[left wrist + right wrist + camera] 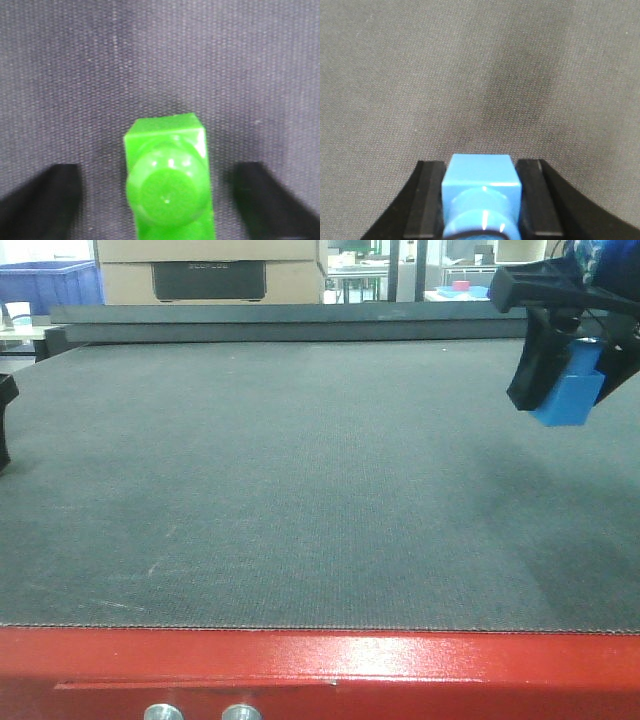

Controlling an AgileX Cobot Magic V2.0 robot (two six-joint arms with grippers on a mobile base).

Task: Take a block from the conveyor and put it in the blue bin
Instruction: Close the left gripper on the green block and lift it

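**Blue block (572, 390) held in the right gripper (481, 172), green block (167, 175) free between the left fingers**

The conveyor (300, 490) fills nearly the whole front view as a dark grey woven belt; its red frame (320, 665) runs along the near edge, with two silver knobs (162, 712) at the bottom.

At the upper right of the front view the right gripper is tilted and closed tight on the blue block; in the right wrist view both black pads (427, 200) press the sides of the block, and its round stud faces the camera; the block seems to hang a little above the belt, with a soft shadow on the fabric beyond it.

The left gripper (155, 167) stands wide; its two dark fingers (45, 200) are apart from the green block, with belt showing on each side; the green block stands on the belt about midway between them, and neither finger touches it. In the front view only a black piece of the left gripper shows, at the left edge.

The blue bin (45, 285) stands far behind the belt at the upper left, well apart from both blocks; to its right there is a cardboard box (210, 255).
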